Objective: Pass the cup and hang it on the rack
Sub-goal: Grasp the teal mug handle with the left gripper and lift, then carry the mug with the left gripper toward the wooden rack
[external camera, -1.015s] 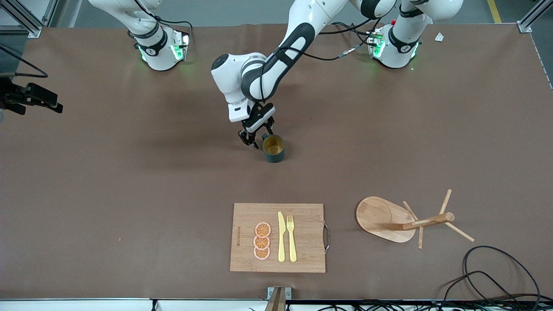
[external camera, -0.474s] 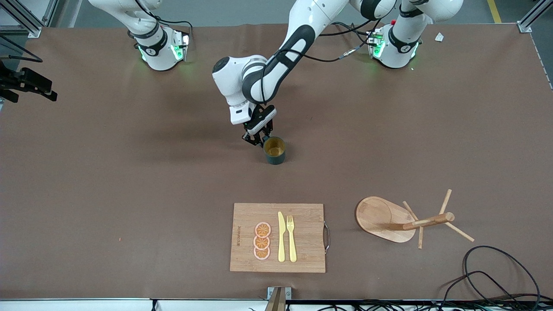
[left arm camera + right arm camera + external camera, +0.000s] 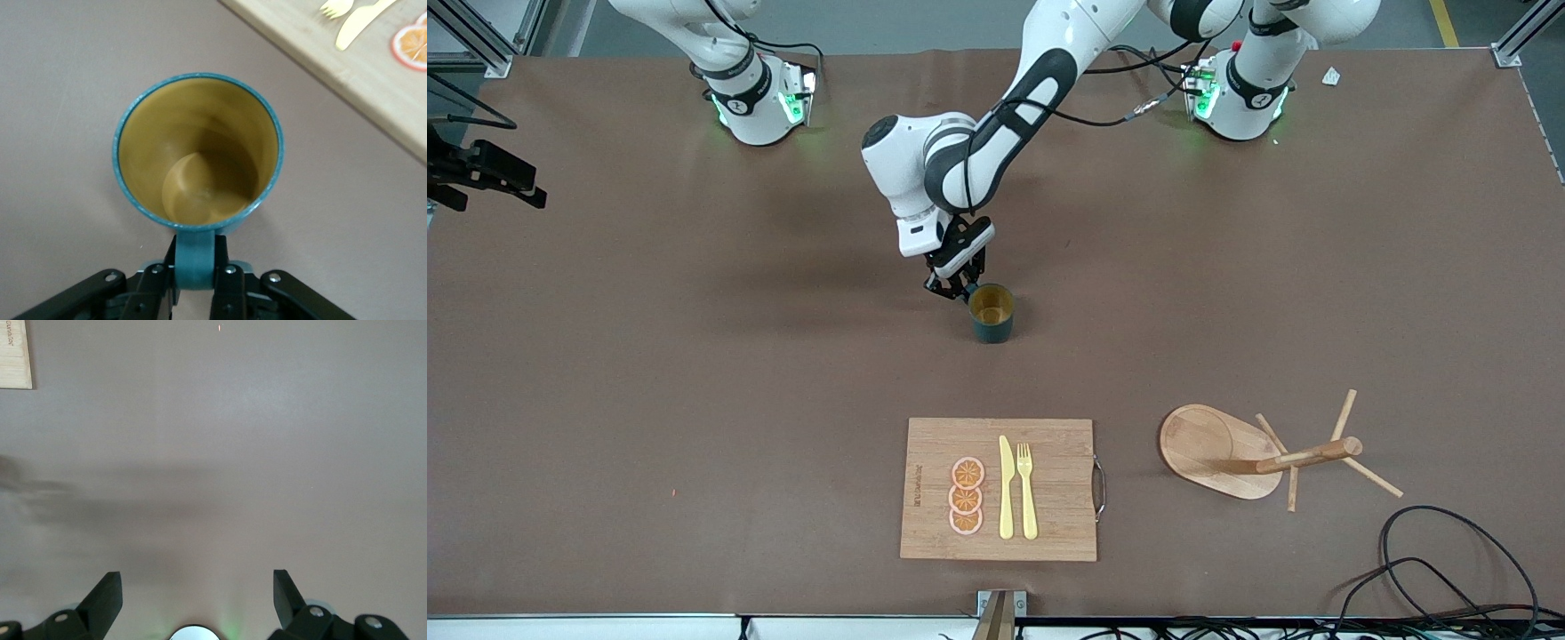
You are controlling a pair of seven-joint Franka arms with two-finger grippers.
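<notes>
The dark teal cup [image 3: 991, 313] with a yellowish-brown inside stands upright on the brown table, about mid-table. My left gripper [image 3: 958, 286] is down beside it, shut on the cup's small handle [image 3: 195, 257]. In the left wrist view the cup [image 3: 197, 150] is seen from above, and the gripper [image 3: 195, 270] clamps the handle between both fingers. The wooden rack [image 3: 1218, 449] stands nearer the front camera, toward the left arm's end. My right gripper [image 3: 489, 173] is open and empty at the right arm's end; in its own view it [image 3: 197, 587] is over bare table.
A bamboo cutting board [image 3: 1000, 489] with a yellow knife, a yellow fork and orange slices lies near the front edge; its corner shows in the right wrist view [image 3: 13, 353]. Black cables [image 3: 1449, 560] lie at the front corner near the rack.
My left gripper's fingers have closed on the cup's handle. My right gripper has barely moved.
</notes>
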